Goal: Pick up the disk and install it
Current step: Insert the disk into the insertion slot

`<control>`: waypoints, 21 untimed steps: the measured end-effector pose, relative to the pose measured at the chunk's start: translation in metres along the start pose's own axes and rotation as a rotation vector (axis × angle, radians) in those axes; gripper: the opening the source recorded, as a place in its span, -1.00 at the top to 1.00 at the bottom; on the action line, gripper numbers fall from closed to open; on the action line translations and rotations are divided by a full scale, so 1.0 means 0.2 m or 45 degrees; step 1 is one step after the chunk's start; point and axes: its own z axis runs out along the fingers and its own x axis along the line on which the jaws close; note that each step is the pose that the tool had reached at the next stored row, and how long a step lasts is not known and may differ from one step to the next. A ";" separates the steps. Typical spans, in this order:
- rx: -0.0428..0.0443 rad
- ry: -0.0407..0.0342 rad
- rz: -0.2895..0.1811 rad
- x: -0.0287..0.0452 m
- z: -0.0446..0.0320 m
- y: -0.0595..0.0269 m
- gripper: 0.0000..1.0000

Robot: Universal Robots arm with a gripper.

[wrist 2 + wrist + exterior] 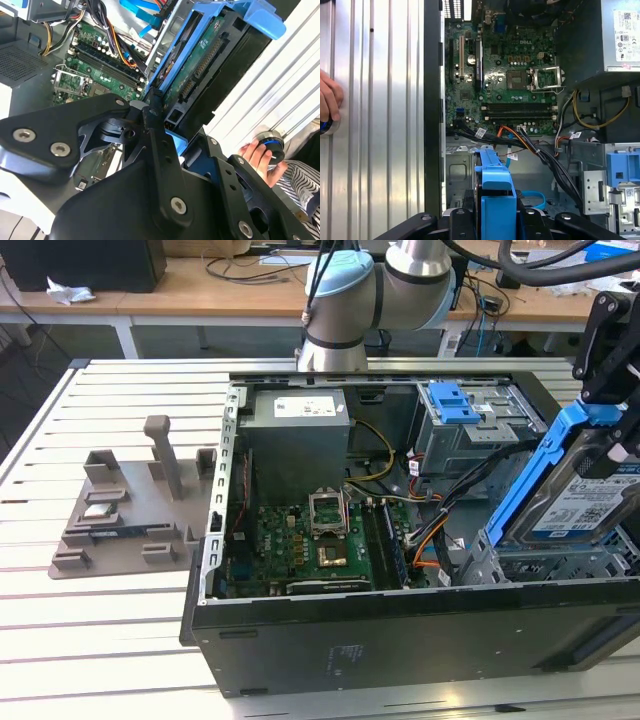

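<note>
My claw [497,222] pinches the disk [590,495] by its blue carrier [492,172], tilted over the open computer case [350,640]. I judge it dense, rigid and shock-sensitive, so the plastic edges are the safest hold.

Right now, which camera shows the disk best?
The exterior view: the disk shows its labelled face and blue carrier, tilted over the open computer case. The second wrist view shows the disk's green board side and connectors. The first wrist view sees it edge-on, mostly blue carrier.
</note>
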 end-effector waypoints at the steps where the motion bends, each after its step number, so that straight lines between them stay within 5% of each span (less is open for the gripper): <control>1: 0.000 0.0000 0.000 0.000 0.001 0.000 0.26; 10: 0.000 0.0000 0.000 0.000 0.013 -0.001 0.26; 14: 0.000 -0.0005 -0.001 -0.003 -0.038 0.003 0.26; 17: 0.000 -0.0104 -0.002 -0.004 -0.034 0.002 0.26; 21: -0.005 -0.0115 -0.002 -0.004 -0.018 -0.004 0.26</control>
